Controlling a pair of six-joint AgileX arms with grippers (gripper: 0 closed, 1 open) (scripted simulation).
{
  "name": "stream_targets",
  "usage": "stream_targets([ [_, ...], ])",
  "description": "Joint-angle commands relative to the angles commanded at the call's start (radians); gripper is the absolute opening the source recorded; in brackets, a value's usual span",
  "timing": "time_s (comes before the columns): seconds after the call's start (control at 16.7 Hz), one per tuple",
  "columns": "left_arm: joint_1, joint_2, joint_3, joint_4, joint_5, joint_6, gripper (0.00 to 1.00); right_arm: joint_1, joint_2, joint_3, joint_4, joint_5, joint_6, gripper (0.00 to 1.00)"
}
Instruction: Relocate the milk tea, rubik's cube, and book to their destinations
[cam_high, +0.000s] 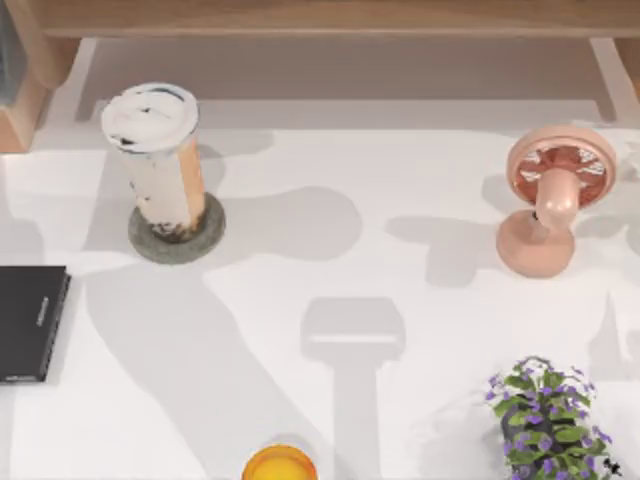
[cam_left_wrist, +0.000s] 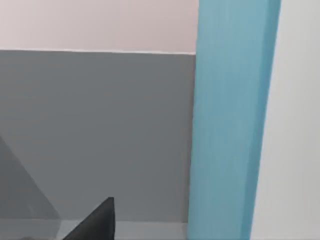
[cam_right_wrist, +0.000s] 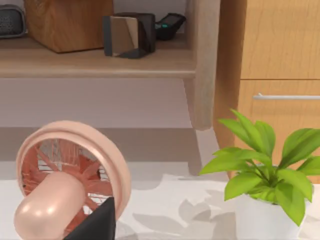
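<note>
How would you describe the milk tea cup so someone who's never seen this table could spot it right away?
Start at the long wooden shelf along the top view's far edge and move to the white table's far left. There a tall clear plastic cup of tan milk tea stands on a round grey-green coaster. Its white domed lid and dark pearls set it apart from the pink desk fan and flat black slab.
</note>
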Motion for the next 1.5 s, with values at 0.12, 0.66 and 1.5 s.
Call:
stream_targets([
  [0.12, 0.000, 0.000, 0.000, 0.000, 0.000, 0.000, 0.85, 0.000, 0.000, 0.000, 0.000, 0.000, 0.000, 1.00],
  [0.66, 0.000, 0.000, 0.000, 0.000, 0.000, 0.000, 0.17, 0.000, 0.000, 0.000, 0.000, 0.000, 0.000, 1.00],
  [1.5, 0.027, -0.017, 0.000, 0.034, 0.000, -0.006, 0.00, 0.000, 0.000, 0.000, 0.000, 0.000, 0.000, 1.00],
])
